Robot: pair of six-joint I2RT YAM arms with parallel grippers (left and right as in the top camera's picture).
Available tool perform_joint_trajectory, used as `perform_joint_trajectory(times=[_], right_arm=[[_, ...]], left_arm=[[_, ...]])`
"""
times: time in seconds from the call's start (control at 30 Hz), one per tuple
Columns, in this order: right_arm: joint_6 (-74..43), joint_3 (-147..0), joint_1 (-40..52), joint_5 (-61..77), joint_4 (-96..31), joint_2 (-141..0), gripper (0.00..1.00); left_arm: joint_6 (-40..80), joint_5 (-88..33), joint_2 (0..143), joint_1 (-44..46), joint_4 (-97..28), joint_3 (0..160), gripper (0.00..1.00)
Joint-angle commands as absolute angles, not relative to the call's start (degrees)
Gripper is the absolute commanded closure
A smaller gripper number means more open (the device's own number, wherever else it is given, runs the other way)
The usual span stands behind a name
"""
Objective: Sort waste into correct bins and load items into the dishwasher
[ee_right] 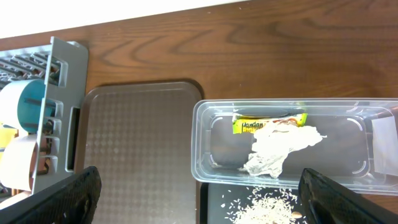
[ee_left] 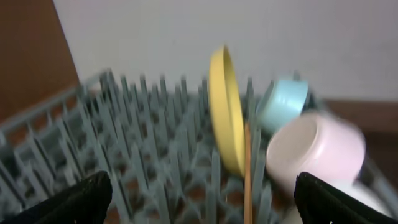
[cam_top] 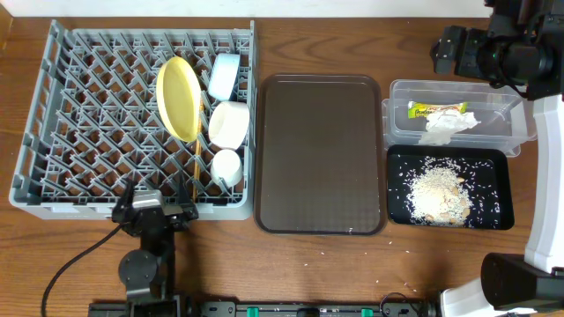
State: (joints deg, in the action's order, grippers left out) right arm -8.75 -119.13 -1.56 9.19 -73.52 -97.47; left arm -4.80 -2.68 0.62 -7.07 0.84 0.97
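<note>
Overhead view, yellow plate point(cam_top: 179, 97) stood in dish rack point(cam_top: 53, 132), wrapper point(cam_top: 436, 110) and napkin point(cam_top: 448, 126) laid in clear tub point(cam_top: 397, 89), rice point(cam_top: 438, 192) on black tray point(cam_top: 505, 189), left gripper point(ee_left: 199, 205) and right gripper point(ee_right: 202, 199) held open.

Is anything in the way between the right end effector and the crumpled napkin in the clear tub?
Nothing visible. The open right end effector points down at the clear tub, which has no lid on it. The crumpled napkin lies on top, partly covering the snack wrapper.
</note>
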Motion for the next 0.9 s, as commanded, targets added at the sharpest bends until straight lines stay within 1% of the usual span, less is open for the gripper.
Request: perform_joint_trajectory(times=[0.0, 0.07, 0.87], right_arm=[[-9.4, -119.0, -1.1, 9.3, -73.6, -97.6, 0.01], [-9.4, -119.0, -1.1, 9.3, -73.6, -97.6, 0.01], [-9.4, -119.0, -1.1, 9.3, -73.6, -97.6, 0.01]], left_arm=[[-6.1, -1.9, 0.1, -7.4, -2.3, 0.2, 0.06], [-6.3, -1.8, 0.1, -7.3, -4.1, 0.2, 0.06], [-6.2, -1.5, 0.2, -7.3, -4.0, 0.2, 0.06]])
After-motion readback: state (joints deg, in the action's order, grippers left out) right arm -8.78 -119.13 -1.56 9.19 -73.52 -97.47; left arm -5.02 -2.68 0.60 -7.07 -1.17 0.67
